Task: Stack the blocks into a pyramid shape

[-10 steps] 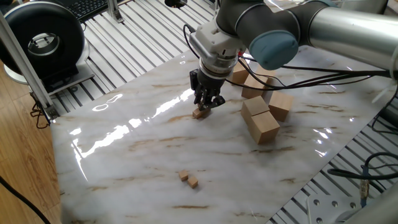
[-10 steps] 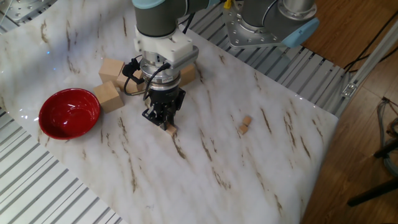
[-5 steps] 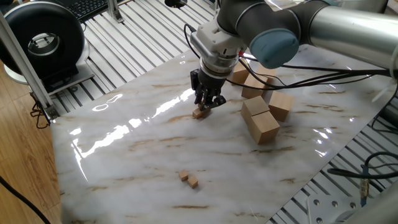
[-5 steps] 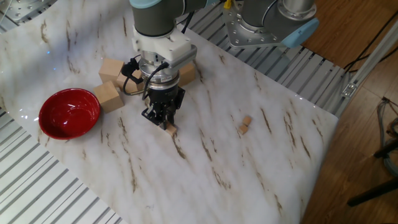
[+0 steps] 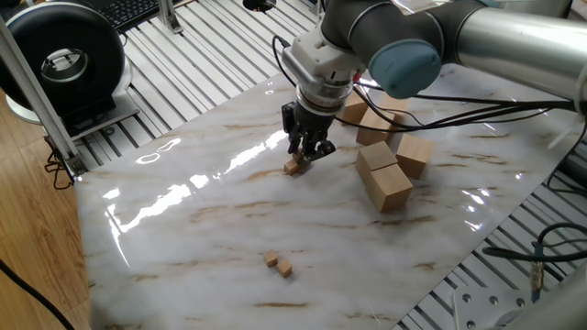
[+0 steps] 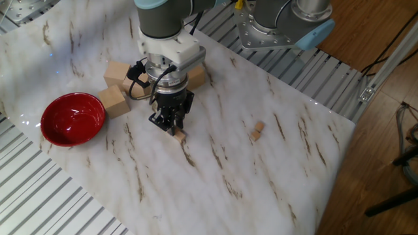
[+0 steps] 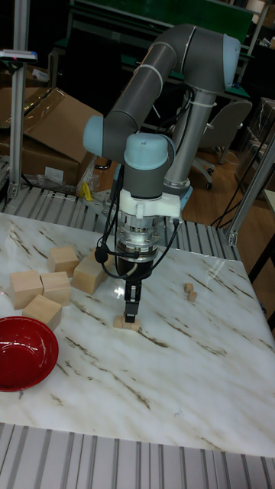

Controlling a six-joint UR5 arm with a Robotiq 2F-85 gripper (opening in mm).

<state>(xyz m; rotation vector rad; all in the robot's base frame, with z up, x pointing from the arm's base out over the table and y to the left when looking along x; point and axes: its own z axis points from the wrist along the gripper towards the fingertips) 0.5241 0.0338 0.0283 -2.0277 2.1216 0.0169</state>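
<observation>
Three tiny tan blocks point(image 7: 126, 322) lie close together on the marble, directly under my gripper point(image 7: 131, 312). In the fixed views they read as one small lump point(image 5: 293, 167) point(image 6: 177, 135). The gripper point(image 5: 307, 152) point(image 6: 170, 124) points straight down, its fingertips just above them and only slightly apart, holding nothing. Two more tiny blocks point(image 5: 279, 264) point(image 6: 257, 130) point(image 7: 189, 291) sit touching each other well away from the arm. A tiny block shows on top of the three, between the fingertips.
Several large pale wooden blocks point(image 5: 385, 179) point(image 6: 114, 99) point(image 7: 57, 286) cluster behind the gripper. A red bowl point(image 6: 73, 117) point(image 7: 23, 353) sits near the table edge. Cables point(image 5: 477, 115) trail from the arm over the table.
The gripper has shifted very slightly sideways above the tiny blocks beneath it, which stayed on the table. Nothing else moved.
</observation>
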